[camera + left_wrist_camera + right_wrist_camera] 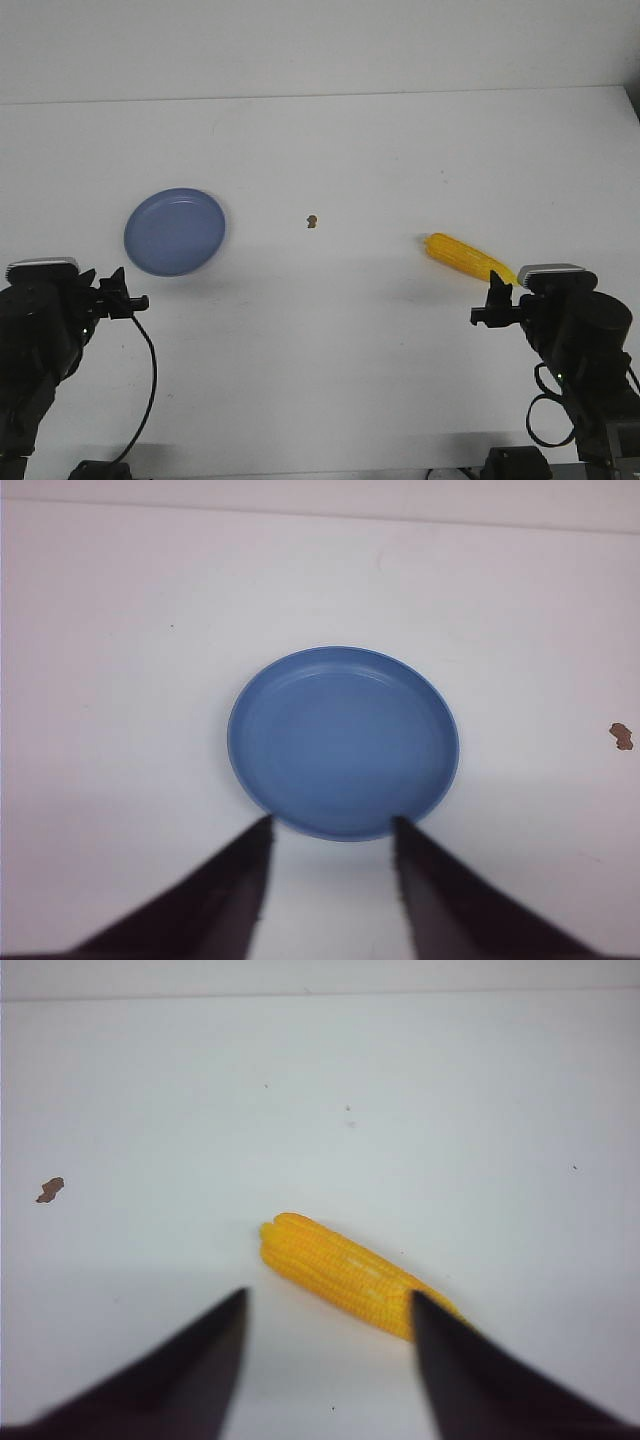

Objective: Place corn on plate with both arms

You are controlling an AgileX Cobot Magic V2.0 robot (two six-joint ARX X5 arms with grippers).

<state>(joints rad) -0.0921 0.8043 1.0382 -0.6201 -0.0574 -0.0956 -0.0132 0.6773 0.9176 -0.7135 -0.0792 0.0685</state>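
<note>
The yellow corn point(466, 257) lies on the white table at the right, its pointed end toward my right arm. In the right wrist view the corn point(340, 1272) lies just beyond my open, empty right gripper point(328, 1300), with one finger covering its pointed end. My right gripper point(490, 300) is raised at the front right. The periwinkle-blue plate point(175, 231) sits at the left, empty. It fills the middle of the left wrist view point(343, 742), just beyond my open, empty left gripper point(331, 825). My left gripper point(122, 295) is raised at the front left.
A tiny brown speck point(312, 220) lies on the table point(330, 340) between plate and corn; it also shows in the left wrist view point(622, 736) and the right wrist view point(49, 1190). The table's far edge meets a white wall.
</note>
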